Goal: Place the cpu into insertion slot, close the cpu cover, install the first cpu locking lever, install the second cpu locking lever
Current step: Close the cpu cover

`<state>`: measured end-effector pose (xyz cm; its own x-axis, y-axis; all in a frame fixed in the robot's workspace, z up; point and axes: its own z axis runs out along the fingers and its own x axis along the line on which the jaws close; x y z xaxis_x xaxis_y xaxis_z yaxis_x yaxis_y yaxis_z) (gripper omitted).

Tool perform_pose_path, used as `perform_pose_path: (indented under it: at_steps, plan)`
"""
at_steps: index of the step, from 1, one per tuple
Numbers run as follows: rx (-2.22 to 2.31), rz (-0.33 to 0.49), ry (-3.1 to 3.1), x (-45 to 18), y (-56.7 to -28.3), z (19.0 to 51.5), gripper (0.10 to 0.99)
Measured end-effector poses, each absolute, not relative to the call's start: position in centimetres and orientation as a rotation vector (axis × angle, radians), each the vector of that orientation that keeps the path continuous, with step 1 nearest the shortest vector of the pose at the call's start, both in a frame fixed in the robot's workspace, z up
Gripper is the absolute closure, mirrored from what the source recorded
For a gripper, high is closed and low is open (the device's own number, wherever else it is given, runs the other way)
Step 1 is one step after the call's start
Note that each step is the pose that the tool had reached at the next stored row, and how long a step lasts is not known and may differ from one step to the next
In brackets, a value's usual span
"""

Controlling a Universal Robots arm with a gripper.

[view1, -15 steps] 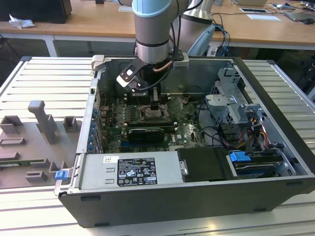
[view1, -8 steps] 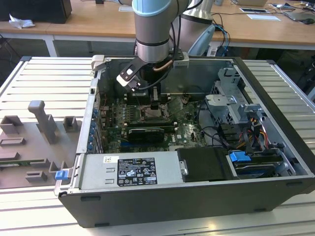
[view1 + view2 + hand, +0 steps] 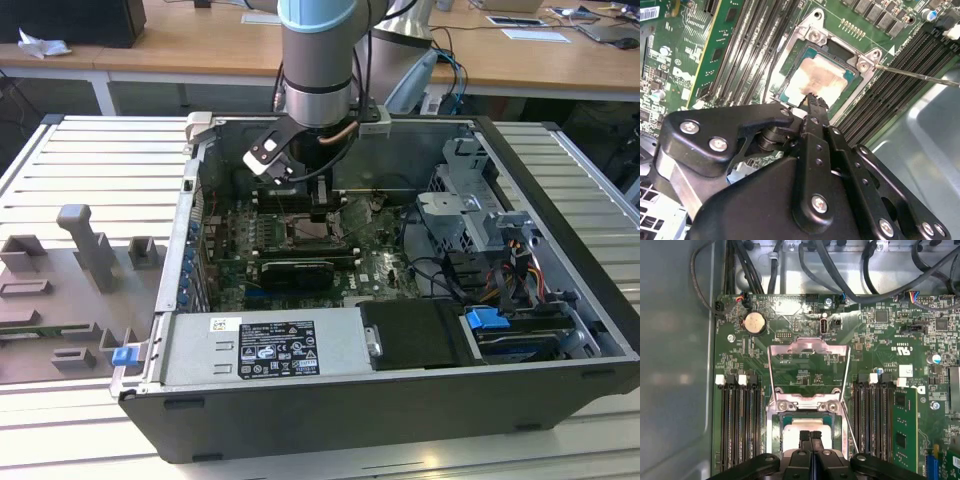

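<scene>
Pale wooden desks [image 3: 180,55] run across the top of the exterior view, standing on white legs [image 3: 103,95]. At the upper left a black box [image 3: 75,20] sits on one desk with a crumpled white scrap [image 3: 42,45] just beside it. At the upper right lie white papers [image 3: 535,34]. Below the desks a grey ribbed metal worktop [image 3: 85,160] spreads to both sides of the frame. A grey block fixture [image 3: 70,290] rests on it at middle left. The light is bright and even, glaring off the slats at the left.
</scene>
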<state>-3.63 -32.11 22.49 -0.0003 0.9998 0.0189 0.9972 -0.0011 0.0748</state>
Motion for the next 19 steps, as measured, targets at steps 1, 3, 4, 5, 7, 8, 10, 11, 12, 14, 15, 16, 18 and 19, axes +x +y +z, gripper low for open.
perform_pose_path:
  at_steps: [1,3,4,5,7,8,10,11,12,14,15,16,18,19]
  plan:
    - [2.193,0.103,2.192,-3.6,-32.1,22.5,0.980]
    - [2.193,0.102,2.192,-3.6,-32.1,22.6,0.980]
    - [2.193,0.103,2.192,-3.6,-32.1,23.2,0.980]
    - [2.193,0.103,2.192,-3.6,-32.1,23.9,0.980]
    - [2.193,0.103,2.192,-3.6,-32.1,24.9,0.980]
    - [2.193,0.103,2.192,-3.6,-32.1,25.1,0.980]
    - [2.193,0.103,2.192,-3.6,-32.1,25.1,0.980]
    - [2.193,0.103,2.192,-3.6,-32.1,25.1,0.980]
    - [2.192,0.103,2.192,-3.5,-32.1,25.1,0.980]
    - [2.193,0.103,2.192,-2.8,-32.1,25.0,0.980]
    - [2.193,0.103,2.192,-2.6,-32.1,25.0,0.980]
    - [2.193,0.103,2.192,-2.3,-32.1,25.0,0.980]
    - [2.193,0.103,2.192,-1.6,-32.1,25.0,0.980]
    - [2.193,0.103,2.192,-1.4,-32.1,25.0,0.980]
